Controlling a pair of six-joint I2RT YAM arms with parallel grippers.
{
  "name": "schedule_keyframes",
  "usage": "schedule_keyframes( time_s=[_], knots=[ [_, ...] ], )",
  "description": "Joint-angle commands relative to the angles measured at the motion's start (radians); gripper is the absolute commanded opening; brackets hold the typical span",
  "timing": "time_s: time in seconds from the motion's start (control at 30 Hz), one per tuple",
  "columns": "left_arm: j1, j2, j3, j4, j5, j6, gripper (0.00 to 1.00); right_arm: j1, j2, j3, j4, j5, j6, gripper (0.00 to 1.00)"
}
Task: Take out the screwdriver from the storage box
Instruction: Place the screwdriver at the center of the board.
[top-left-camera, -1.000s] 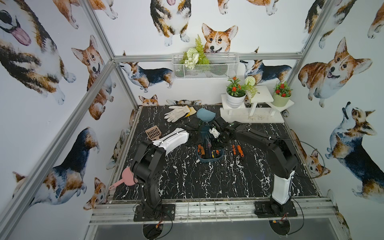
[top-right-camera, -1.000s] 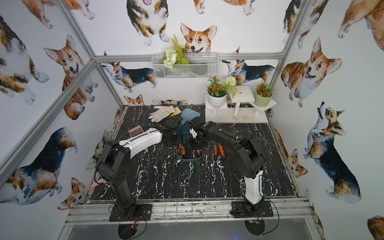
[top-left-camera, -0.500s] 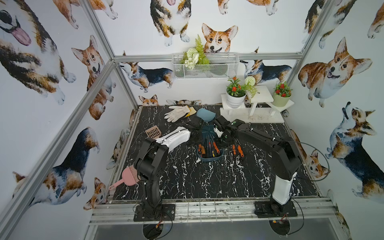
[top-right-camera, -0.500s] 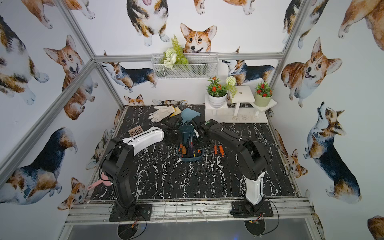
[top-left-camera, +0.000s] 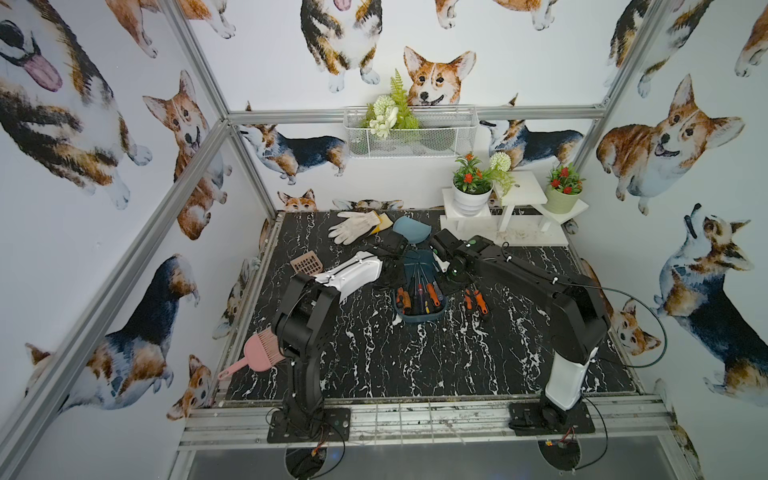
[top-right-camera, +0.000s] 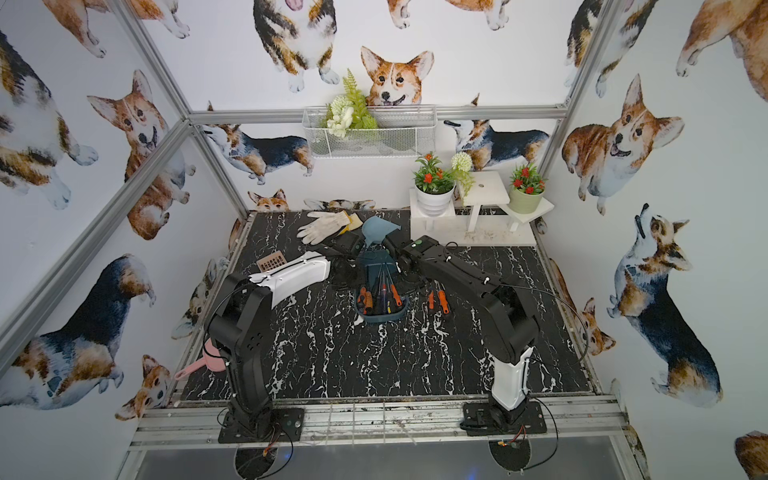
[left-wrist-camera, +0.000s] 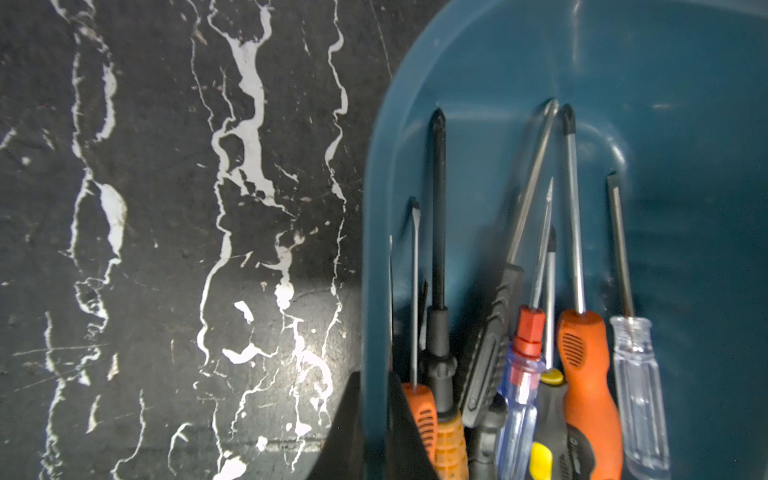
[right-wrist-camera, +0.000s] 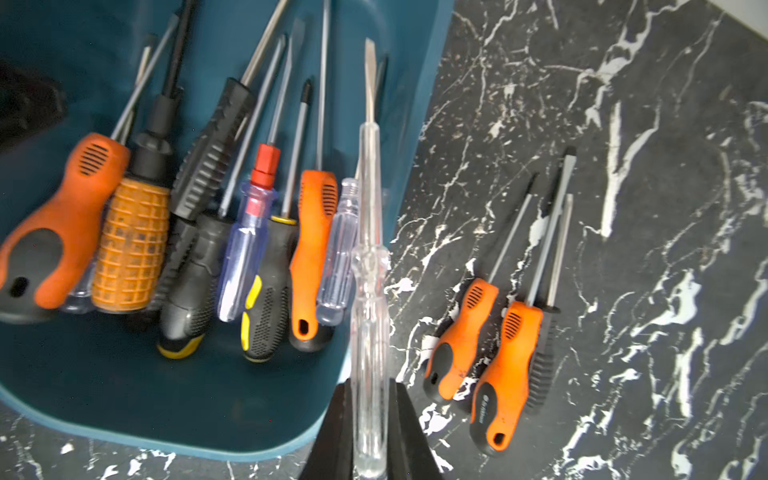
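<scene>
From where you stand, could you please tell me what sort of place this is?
Probably a staged robot test cell: an aluminium frame with corgi-print walls, a left arm and a right arm mounted beside a marble-look table, and a storage box of screwdrivers.

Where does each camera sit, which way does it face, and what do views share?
Both top views: stereo pair high above the front edge, looking down across the table; left arm and right arm show whole.
Left wrist: on the left arm, looking along the left gripper, its fingers clamping the storage box wall.
Right wrist: on the right arm, looking along the right gripper, its fingers holding a clear screwdriver.
Shared: both wrist views show the red-collared screwdriver; every view shows the box.
</scene>
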Motion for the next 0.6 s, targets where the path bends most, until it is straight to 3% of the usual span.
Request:
schedule_keyframes(
  time_s=[0.0,0.37,0.57],
  knots=[
    [0.005,-0.003,0.005,0.022,-0.004,0.005,0.0,-0.002,-0.019,-0.009,-0.035,0.023,-0.009,0.0],
    [0.008,-0.01,-0.002,0.021,-0.005,0.008,0.0,-0.01,-0.151,-0.107,0.037,0.004,0.043,0.0],
    [0.008,-0.026,-0.016,0.024,-0.009,0.006,0.0,-0.087,-0.25,-0.206,0.067,-0.011,0.068,0.0]
  ],
)
